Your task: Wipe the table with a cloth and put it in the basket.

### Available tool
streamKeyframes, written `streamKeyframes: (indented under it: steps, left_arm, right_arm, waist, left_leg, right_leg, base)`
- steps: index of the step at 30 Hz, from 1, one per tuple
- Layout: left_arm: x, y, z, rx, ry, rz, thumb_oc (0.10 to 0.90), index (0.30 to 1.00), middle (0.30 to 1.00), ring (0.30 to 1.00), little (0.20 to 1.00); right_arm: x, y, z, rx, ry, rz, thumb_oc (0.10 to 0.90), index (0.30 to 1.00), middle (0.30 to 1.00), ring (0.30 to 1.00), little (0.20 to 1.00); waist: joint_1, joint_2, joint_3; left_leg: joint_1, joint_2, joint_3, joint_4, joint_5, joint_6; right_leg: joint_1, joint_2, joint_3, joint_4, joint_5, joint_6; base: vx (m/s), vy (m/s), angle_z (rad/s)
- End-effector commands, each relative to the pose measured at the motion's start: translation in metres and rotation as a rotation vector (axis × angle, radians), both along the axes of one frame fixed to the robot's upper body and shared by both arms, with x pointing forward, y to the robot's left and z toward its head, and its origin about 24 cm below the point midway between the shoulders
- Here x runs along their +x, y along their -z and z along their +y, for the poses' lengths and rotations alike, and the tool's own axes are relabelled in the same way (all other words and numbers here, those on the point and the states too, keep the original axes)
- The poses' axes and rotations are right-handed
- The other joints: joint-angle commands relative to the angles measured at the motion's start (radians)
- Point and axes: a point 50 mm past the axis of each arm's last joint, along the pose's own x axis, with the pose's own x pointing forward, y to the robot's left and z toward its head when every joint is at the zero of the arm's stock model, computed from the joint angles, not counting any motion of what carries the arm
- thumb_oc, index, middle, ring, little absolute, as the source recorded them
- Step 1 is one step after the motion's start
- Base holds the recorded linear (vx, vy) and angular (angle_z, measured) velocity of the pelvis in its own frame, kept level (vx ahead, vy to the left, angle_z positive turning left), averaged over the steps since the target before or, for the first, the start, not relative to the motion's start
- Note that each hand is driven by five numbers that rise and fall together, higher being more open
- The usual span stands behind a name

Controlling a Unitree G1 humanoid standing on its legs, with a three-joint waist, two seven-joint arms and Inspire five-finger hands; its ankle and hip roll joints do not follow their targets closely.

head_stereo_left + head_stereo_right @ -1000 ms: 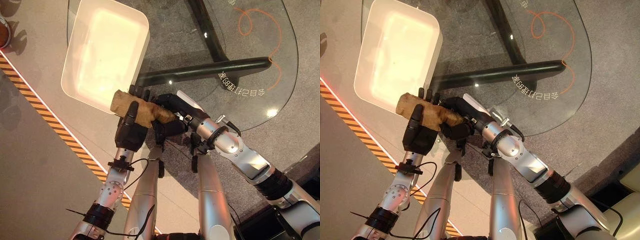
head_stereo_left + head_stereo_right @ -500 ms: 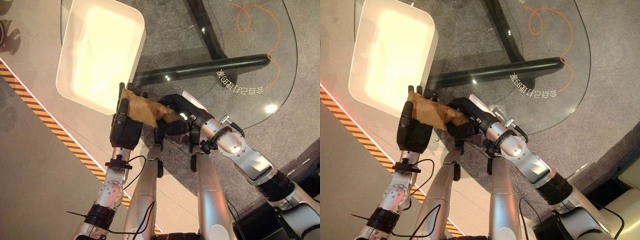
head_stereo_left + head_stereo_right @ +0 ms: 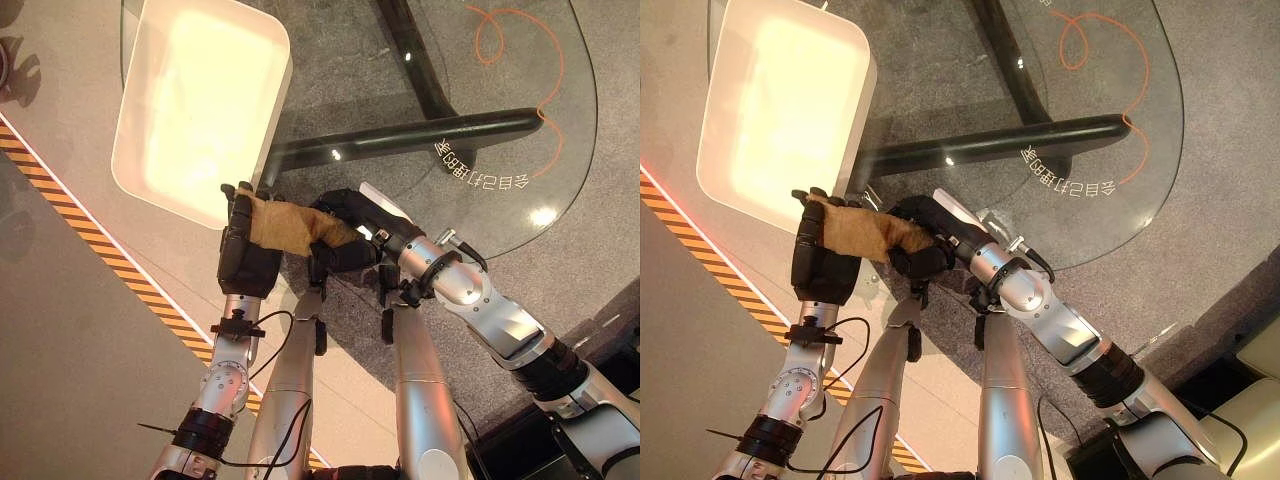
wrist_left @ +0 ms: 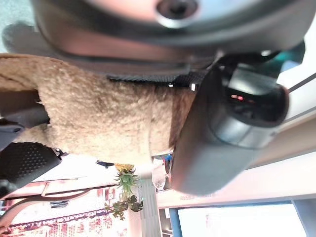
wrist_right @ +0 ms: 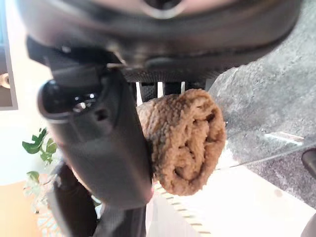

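Both robot hands gripped the cloth [image 3: 285, 224], a tan, fleecy roll stretched between them just off the near edge of the glass counter [image 3: 520, 150]. The left robot hand [image 3: 243, 250] had its fingers curled over one end of the roll, and the right robot hand [image 3: 340, 232] was clenched round the other end, thumb pressed against the bunched fabric, as the right wrist view showed. The white basket [image 3: 135, 170] sat on the counter directly beyond the left robot hand's fingertips, its near rim almost touching them.

Judging by this, the step in hand looked like the transfer of the cloth toward the basket. To do it well, one robot hand should probably let go cleanly so the other carries the whole roll; a tug from both would stretch or snag it. The carrying robot hand would need to lift above the basket's rim, reach well over its bright floor, and only then release, lest the roll catch on the rim and fall outside.
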Motion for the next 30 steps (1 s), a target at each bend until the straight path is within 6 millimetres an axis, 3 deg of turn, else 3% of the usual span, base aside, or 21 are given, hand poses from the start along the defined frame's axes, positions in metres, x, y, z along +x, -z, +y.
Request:
streamKeyframes:
  steps: [1, 10, 23, 24, 25, 30]
  left_arm:
    - [-0.008, -0.062, 0.009, 0.068, -0.054, -0.341, 0.1, 0.3, 0.3, 0.3, 0.2]
    - [-0.006, -0.061, 0.0, 0.221, -0.071, -0.302, 0.1, 0.3, 0.3, 0.3, 0.2]
    - [-0.005, -0.06, -0.004, 0.188, -0.059, -0.284, 0.1, 0.3, 0.3, 0.3, 0.2]
    - [-0.005, -0.06, -0.004, 0.183, -0.061, -0.283, 0.1, 0.3, 0.3, 0.3, 0.2]
    - [-0.005, -0.06, -0.004, 0.18, -0.061, -0.282, 0.1, 0.3, 0.3, 0.3, 0.2]
    - [-0.005, -0.058, 0.0, 0.159, -0.079, -0.279, 0.1, 0.3, 0.3, 0.3, 0.2]
  right_arm:
    - [-0.015, -0.016, 0.013, 0.018, -0.105, -0.093, 0.1, 0.3, 0.3, 0.3, 0.2]
    - [-0.017, -0.019, 0.019, 0.021, -0.141, -0.102, 0.1, 0.3, 0.3, 0.3, 0.2]
    - [-0.015, -0.015, 0.018, 0.048, -0.11, -0.095, 0.1, 0.3, 0.3, 0.3, 0.2]
    - [-0.015, -0.015, 0.018, 0.056, -0.105, -0.096, 0.232, 0.413, 0.413, 0.413, 0.332]
    - [-0.015, -0.015, 0.018, 0.061, -0.099, -0.097, 0.8, 0.9, 0.9, 0.9, 0.9]
    - [-0.012, -0.015, 0.014, 0.102, -0.052, -0.105, 0.8, 0.9, 0.9, 0.9, 0.9]
  waist:
    - [0.02, 0.013, -0.027]
    - [0.019, 0.018, -0.027]
    - [0.019, 0.016, -0.027]
    - [0.019, 0.015, -0.027]
    - [0.019, 0.015, -0.027]
    - [0.017, 0.012, -0.027]
  left_leg:
    - [0.017, -0.002, 0.022, 0.027, -0.037, 0.009]
    - [0.018, -0.006, 0.022, 0.028, -0.037, 0.013]
    - [0.019, -0.013, 0.019, 0.028, -0.04, 0.019]
    - [0.02, -0.013, 0.019, 0.026, -0.039, 0.018]
    - [0.019, -0.013, 0.019, 0.027, -0.04, 0.018]
    - [0.02, -0.014, 0.018, 0.028, -0.041, 0.02]
  right_leg:
    - [0.007, 0.054, 0.052, -0.106, 0.096, 0.012]
    - [0.008, 0.051, 0.052, -0.112, 0.101, 0.012]
    - [0.008, 0.054, 0.055, -0.118, 0.107, 0.015]
    - [0.009, 0.055, 0.056, -0.121, 0.107, 0.014]
    - [0.008, 0.055, 0.056, -0.119, 0.107, 0.014]
    - [0.006, 0.06, 0.057, -0.114, 0.106, 0.013]
  base:
    - [0.0, 0.0, 0.0]
    - [0.0, 0.0, 0.0]
    - [0.0, 0.0, 0.0]
    - [0.0, 0.0, 0.0]
    - [0.0, 0.0, 0.0]
    - [0.0, 0.0, 0.0]
